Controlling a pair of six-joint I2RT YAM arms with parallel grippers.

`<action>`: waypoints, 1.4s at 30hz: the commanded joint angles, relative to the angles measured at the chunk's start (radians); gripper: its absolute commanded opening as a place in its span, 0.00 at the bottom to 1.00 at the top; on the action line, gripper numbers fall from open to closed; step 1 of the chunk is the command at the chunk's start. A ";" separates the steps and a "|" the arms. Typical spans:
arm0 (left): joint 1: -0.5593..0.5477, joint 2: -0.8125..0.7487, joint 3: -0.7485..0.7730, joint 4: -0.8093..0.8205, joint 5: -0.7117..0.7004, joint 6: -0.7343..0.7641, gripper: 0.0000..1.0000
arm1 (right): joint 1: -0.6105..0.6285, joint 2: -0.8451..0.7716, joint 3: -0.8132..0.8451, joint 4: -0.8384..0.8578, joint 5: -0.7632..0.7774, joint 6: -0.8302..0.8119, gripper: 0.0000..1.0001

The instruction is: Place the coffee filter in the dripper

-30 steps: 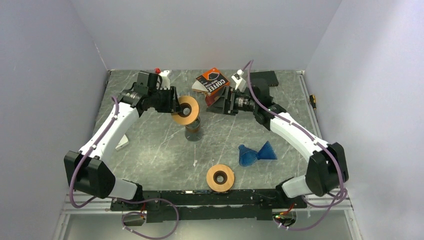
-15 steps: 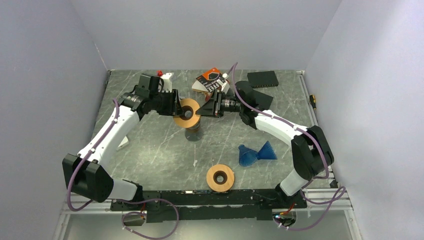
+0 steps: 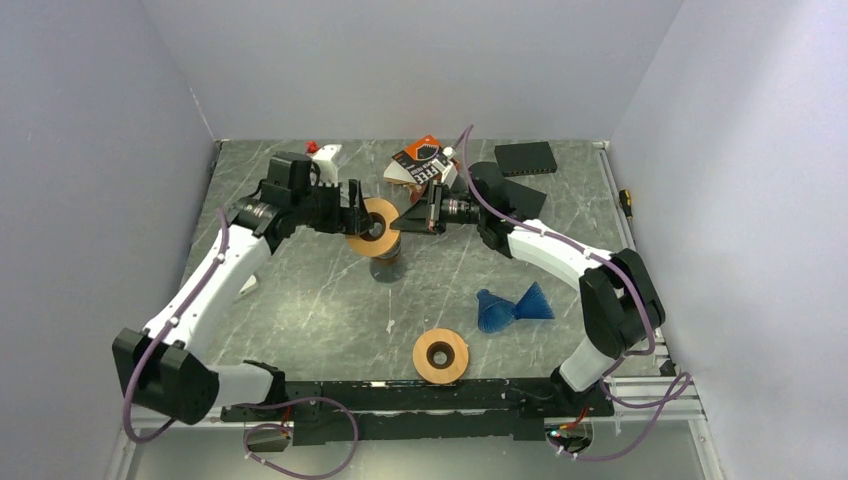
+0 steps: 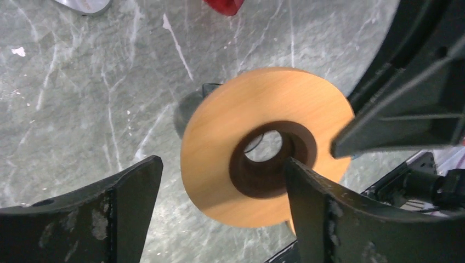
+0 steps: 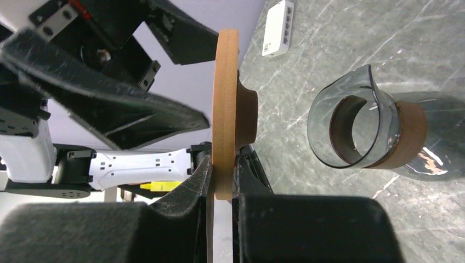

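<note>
Your left gripper (image 3: 352, 207) is released, jaws spread wide either side of the wooden ring (image 4: 219, 142) without touching it. The ring is held roughly flat just above the glass carafe (image 3: 386, 262). Your right gripper (image 5: 223, 161) is clenched on the ring's rim, from the carafe's right. The coffee filter box (image 3: 424, 160) lies behind the carafe, no filter out that you can see. A second wooden ring (image 3: 441, 355) lies well in front. A blue cone-shaped piece (image 3: 512, 305) lies front-right of the carafe.
</note>
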 commanded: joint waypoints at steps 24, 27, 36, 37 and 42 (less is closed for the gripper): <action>-0.005 -0.243 -0.083 -0.113 -0.467 0.038 1.00 | -0.120 0.150 -0.076 0.326 -0.185 0.176 0.00; -0.005 -0.270 -0.133 -0.089 -0.476 0.039 1.00 | -0.120 0.176 -0.068 0.323 -0.176 0.174 0.00; -0.002 -0.270 -0.142 -0.094 -0.467 0.038 1.00 | -0.120 0.245 -0.079 0.377 -0.183 0.215 0.00; -0.002 -0.268 -0.143 -0.096 -0.466 0.037 1.00 | -0.120 0.247 -0.082 0.379 -0.183 0.215 0.03; -0.002 -0.267 -0.149 -0.097 -0.458 0.032 1.00 | -0.121 0.247 -0.085 0.370 -0.185 0.211 0.15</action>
